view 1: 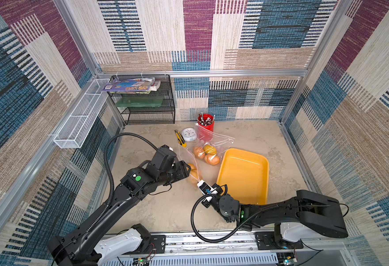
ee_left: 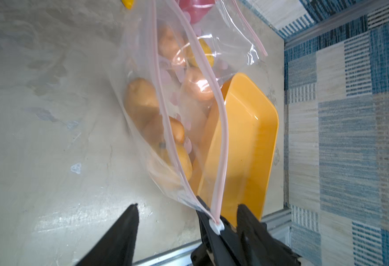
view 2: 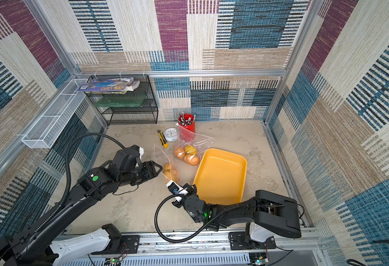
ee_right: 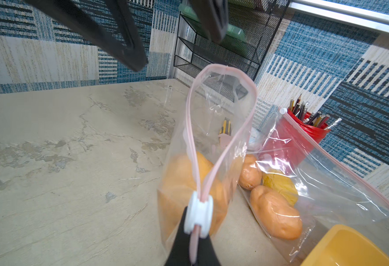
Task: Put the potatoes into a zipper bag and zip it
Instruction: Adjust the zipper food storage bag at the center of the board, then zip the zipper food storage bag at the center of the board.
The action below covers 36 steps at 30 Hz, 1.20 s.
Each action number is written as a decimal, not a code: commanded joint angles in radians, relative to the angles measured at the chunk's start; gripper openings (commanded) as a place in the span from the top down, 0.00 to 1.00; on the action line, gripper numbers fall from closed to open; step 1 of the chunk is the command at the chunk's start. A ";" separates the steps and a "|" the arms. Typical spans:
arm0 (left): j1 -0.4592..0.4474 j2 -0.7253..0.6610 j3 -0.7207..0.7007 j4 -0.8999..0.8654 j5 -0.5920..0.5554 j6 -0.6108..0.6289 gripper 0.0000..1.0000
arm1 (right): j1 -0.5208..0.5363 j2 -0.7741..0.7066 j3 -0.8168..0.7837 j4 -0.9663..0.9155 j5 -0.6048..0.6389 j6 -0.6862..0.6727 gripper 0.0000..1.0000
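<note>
Yellow tray [view 1: 246, 179] beside bag [view 1: 186, 154] of potatoes [view 1: 194, 174]

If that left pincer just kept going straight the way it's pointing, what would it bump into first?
Most likely the clear zipper bag just ahead of the left pincer, whose zipper end the right pincer grips. Potatoes sit inside it. How near the plastic is, I can't tell exactly.

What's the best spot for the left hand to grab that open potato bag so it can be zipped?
Probably the white slider on the pink zipper strip of the open bag, just ahead of where the right hand grips. The two lips meet there, so the left hand could come in from its own side and pinch the slider.
</note>
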 commanded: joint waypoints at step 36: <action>-0.109 0.182 0.040 -0.003 0.116 -0.084 0.67 | -0.004 0.033 0.010 0.169 0.024 -0.049 1.00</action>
